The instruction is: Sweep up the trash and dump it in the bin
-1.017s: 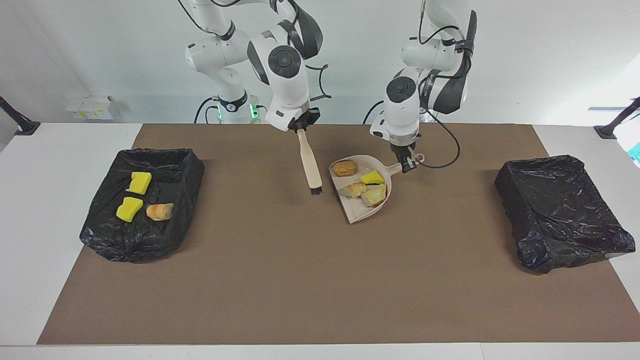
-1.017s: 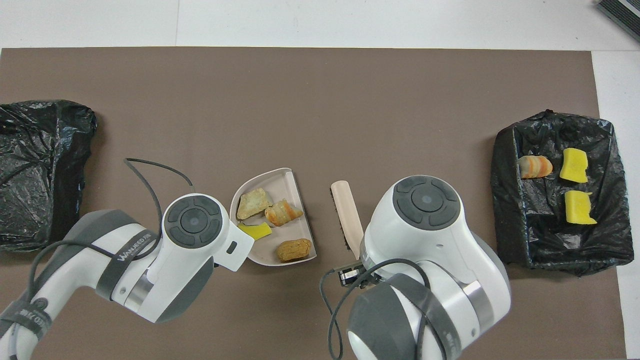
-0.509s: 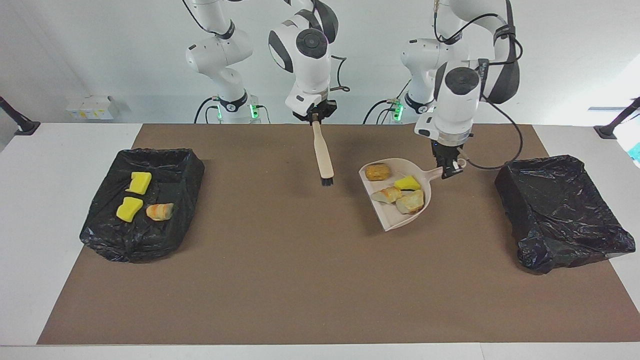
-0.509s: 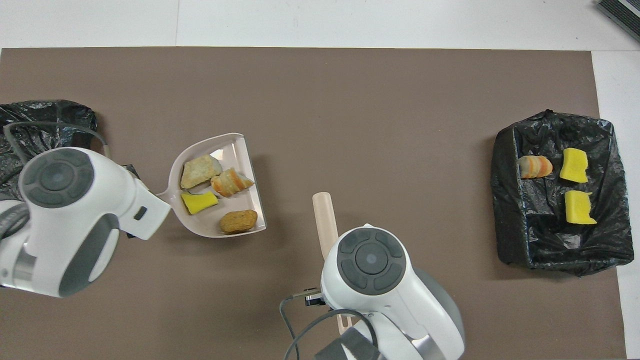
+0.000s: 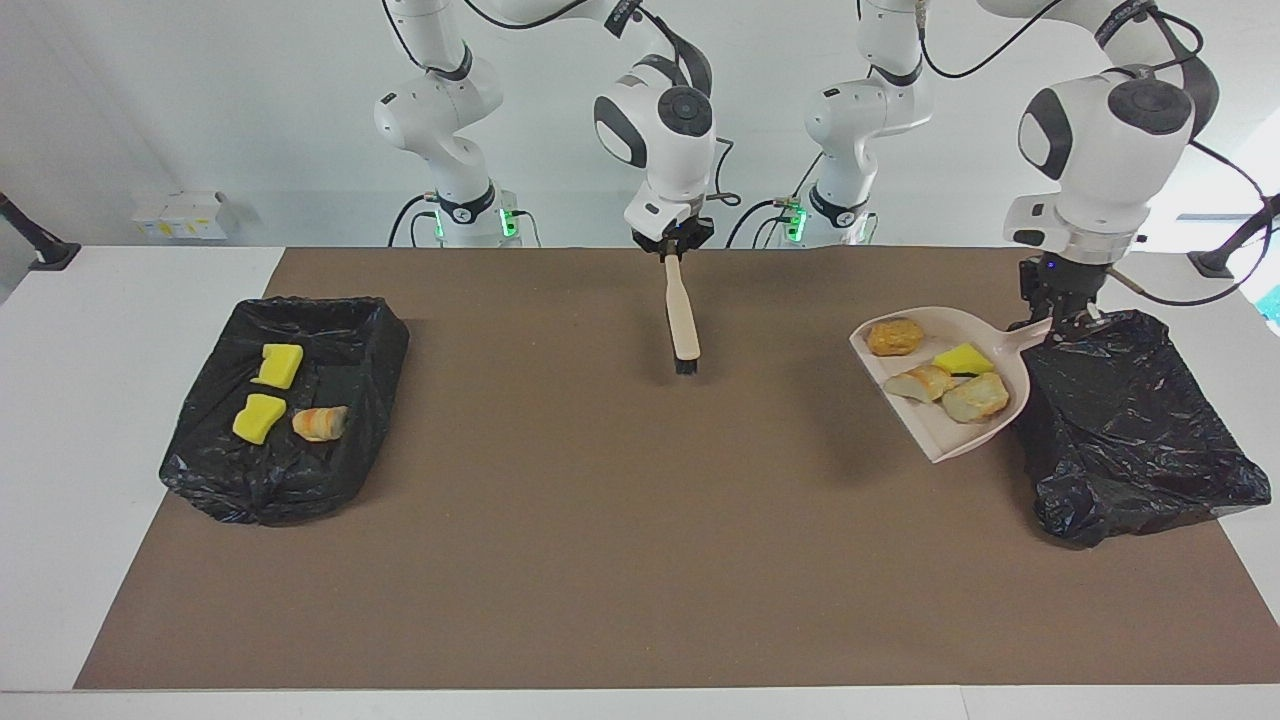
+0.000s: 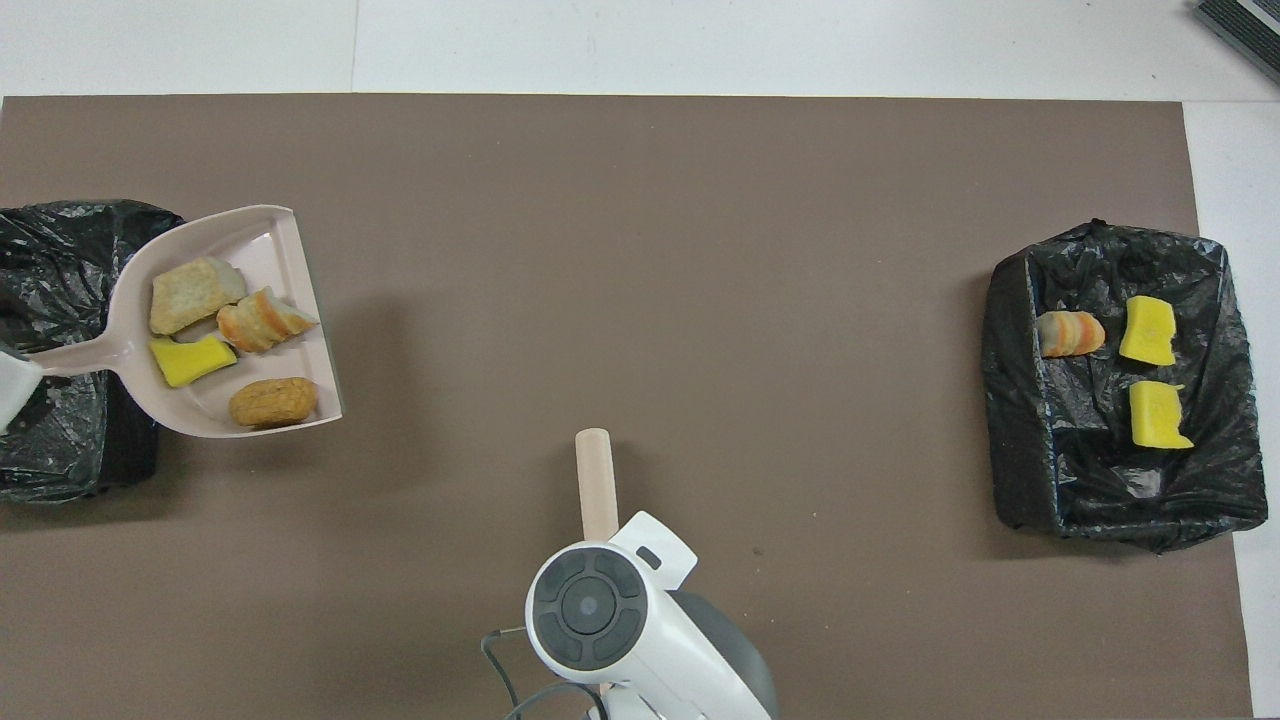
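The left pincer is clamped on the handle of the beige dustpan and carries it in the air right at the edge of the black-lined bin at the left arm's end of the surface. The pan sits close to level, mouth turned away from that bin, which looks like the way to keep the load from sliding out before the tip. Four pieces of trash ride in it, just off the pincer along the pan: a brown chunk, a yellow sponge, a striped orange piece and a tan chunk. This bin looks empty so far. The right pincer is shut on the top of the brush, which hangs straight down beneath it with the bristles clear of the brown mat, out of the dustpan's path; that arm is still moving. The other bin, well off toward the right arm's end, already holds three pieces. Against half a second ago, the dustpan has swung from over mid-mat out to the bin's edge with its load unshifted, and the brush has drifted a little the same way and sunk. My read: the dump is next, and the pan has to turn its mouth over the bin first.
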Action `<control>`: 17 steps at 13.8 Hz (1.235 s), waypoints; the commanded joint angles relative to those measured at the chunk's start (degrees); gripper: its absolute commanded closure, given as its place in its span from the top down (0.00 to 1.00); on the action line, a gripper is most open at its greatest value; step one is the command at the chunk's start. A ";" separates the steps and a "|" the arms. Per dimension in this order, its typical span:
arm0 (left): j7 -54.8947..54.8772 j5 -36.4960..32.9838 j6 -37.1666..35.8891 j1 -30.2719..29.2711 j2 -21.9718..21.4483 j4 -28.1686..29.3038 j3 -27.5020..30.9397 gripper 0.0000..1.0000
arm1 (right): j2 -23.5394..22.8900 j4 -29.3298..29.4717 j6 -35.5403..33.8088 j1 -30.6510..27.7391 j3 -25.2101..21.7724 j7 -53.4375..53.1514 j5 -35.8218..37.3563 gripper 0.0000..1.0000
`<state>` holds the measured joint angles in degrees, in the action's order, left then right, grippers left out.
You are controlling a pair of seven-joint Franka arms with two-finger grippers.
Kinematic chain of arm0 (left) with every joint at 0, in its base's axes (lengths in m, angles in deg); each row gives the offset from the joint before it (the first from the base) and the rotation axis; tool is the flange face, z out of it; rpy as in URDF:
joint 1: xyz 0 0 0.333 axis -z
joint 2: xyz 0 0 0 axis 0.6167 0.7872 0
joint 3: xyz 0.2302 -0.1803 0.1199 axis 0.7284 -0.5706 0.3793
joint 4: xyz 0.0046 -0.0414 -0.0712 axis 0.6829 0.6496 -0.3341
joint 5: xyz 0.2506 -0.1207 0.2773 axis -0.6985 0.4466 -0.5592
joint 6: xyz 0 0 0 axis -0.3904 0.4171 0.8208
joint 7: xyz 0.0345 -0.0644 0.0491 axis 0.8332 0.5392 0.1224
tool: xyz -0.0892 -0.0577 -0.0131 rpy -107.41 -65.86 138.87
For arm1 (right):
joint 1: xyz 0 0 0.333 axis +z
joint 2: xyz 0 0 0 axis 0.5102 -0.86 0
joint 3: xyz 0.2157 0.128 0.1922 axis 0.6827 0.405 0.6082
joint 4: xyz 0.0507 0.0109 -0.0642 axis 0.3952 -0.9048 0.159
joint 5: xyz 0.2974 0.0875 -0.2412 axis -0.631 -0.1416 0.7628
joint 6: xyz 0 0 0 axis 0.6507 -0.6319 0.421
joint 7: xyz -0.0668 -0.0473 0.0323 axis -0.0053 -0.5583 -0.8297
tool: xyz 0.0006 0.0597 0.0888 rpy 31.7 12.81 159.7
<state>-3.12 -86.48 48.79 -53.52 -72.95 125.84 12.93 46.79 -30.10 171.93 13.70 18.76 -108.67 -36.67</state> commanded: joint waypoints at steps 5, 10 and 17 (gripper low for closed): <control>-13.29 -0.77 -0.61 -14.25 8.74 -14.54 -0.90 0.00 | -2.94 0.05 3.68 1.50 -0.09 -5.35 1.40 0.68; -13.39 -14.11 2.27 -14.79 12.27 -17.21 -0.55 0.00 | -2.16 4.26 -2.81 0.36 -0.62 -4.57 1.40 1.00; -8.05 -33.62 7.21 -15.67 14.74 -16.07 -0.55 0.00 | 4.44 12.95 -19.50 -10.17 -0.88 10.00 1.58 1.00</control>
<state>-14.49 -115.10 55.09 -68.70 -58.64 110.21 13.02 50.50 -20.71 157.37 6.67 17.62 -103.08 -36.00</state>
